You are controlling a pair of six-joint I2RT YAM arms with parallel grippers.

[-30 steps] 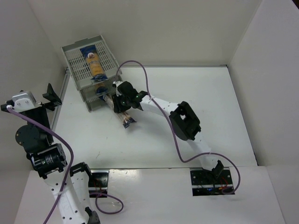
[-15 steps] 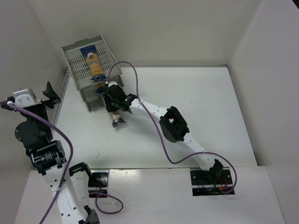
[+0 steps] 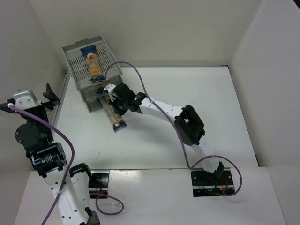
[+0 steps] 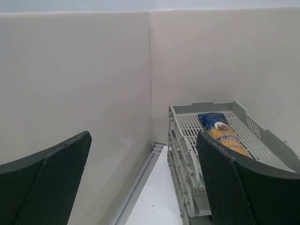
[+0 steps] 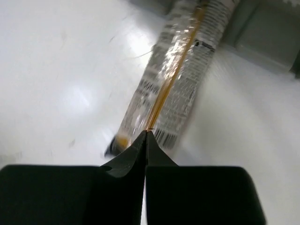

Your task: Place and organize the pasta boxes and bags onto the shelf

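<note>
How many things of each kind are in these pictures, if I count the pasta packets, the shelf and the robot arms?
Pasta packets: 3
Shelf: 1
Robot arms: 2
Total: 6

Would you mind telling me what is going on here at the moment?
The right hand is shut and down over a packet that lies on the table, its far end by the foot of the shelf. Whether the hand pinches the wrapper is unclear. A second packet already lies in the top tier. The left hand is open off to the side, holding nothing.
</note>
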